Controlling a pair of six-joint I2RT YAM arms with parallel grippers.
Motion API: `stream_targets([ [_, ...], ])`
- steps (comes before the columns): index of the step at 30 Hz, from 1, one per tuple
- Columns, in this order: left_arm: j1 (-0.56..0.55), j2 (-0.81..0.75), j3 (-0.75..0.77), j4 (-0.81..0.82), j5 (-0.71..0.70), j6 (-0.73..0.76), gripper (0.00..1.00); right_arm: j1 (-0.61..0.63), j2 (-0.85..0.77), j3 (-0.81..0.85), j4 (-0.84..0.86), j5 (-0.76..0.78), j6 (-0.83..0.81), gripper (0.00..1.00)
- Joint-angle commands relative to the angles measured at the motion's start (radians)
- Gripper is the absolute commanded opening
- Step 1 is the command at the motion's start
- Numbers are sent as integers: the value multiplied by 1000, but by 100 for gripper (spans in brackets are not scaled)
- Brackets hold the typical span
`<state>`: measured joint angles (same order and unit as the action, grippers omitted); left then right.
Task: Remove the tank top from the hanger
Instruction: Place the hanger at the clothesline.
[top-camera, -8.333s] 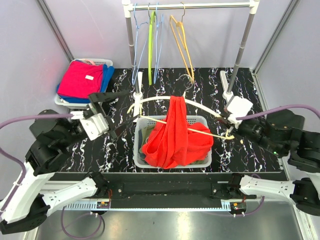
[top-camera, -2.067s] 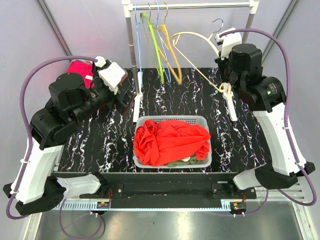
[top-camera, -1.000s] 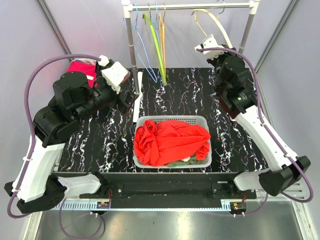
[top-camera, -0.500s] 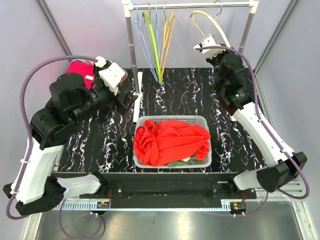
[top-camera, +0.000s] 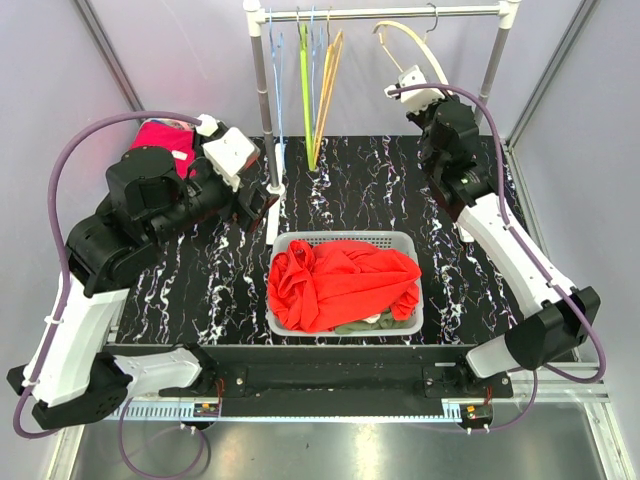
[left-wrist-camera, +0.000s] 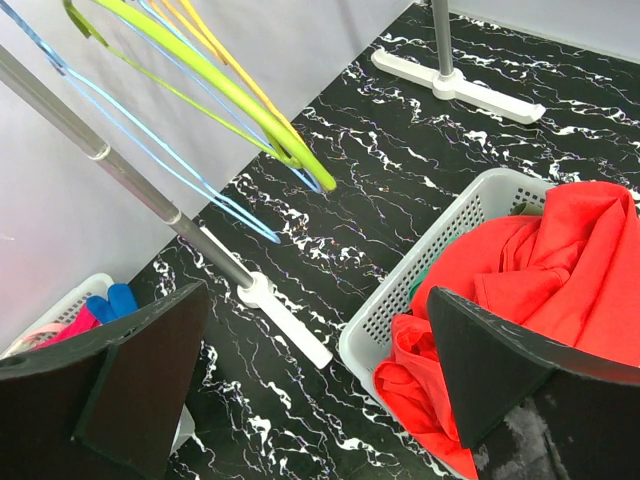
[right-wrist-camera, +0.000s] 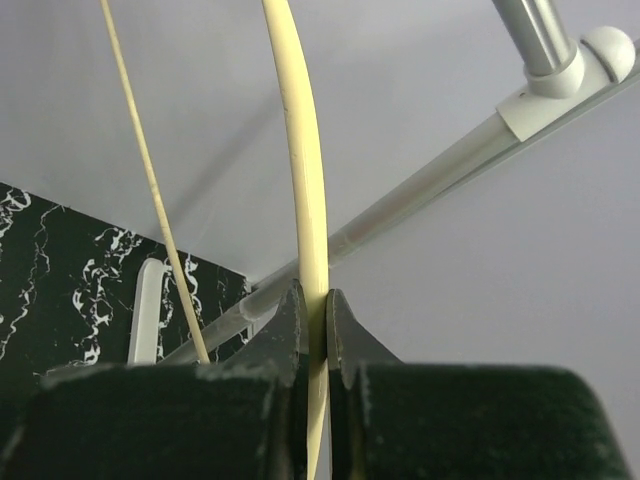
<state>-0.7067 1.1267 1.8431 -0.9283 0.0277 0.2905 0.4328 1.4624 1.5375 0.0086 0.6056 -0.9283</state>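
Right wrist view shows the right gripper (right-wrist-camera: 312, 312) clenched on the cream hanger (right-wrist-camera: 300, 150), whose hook appears over the rail (top-camera: 390, 12) at 1 o'clock from above. The red tank top (top-camera: 340, 280) lies in the basket (top-camera: 345, 237), 6 o'clock of the rail. The left gripper (left-wrist-camera: 315, 350) hangs released. Best to confirm the hook is seated before letting go, then back straight off.
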Motion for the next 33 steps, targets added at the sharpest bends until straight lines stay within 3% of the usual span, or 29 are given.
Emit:
stream_targets([
  [1,4,-10,-2,37,24,-8,99,-11,10,42,57,-23,46,0],
  [12,6,-2,-2,37,29,-13,99,-12,-3,21,-39,-29,176,0],
  [13,4,-2,-5,39,31,-16,99,-11,-10,24,-106,-39,234,3],
  [14,6,-4,-11,37,31,-16,99,-11,-19,30,-145,-53,271,20],
  [18,10,-5,-36,52,31,-25,99,-12,-101,26,-300,-148,452,55],
  [20,12,-5,-54,59,34,-34,99,-11,-137,15,-363,-185,551,60],
  [22,12,-5,-65,68,38,-42,99,-11,-194,-5,-413,-234,632,73],
  [27,13,-13,-122,97,34,-42,99,-9,-308,-49,-534,-329,768,82],
  [31,18,-36,-194,118,28,-31,99,-11,-411,-128,-596,-395,847,100],
  [33,19,-56,-246,134,15,-21,99,-9,-476,-192,-631,-418,899,100],
])
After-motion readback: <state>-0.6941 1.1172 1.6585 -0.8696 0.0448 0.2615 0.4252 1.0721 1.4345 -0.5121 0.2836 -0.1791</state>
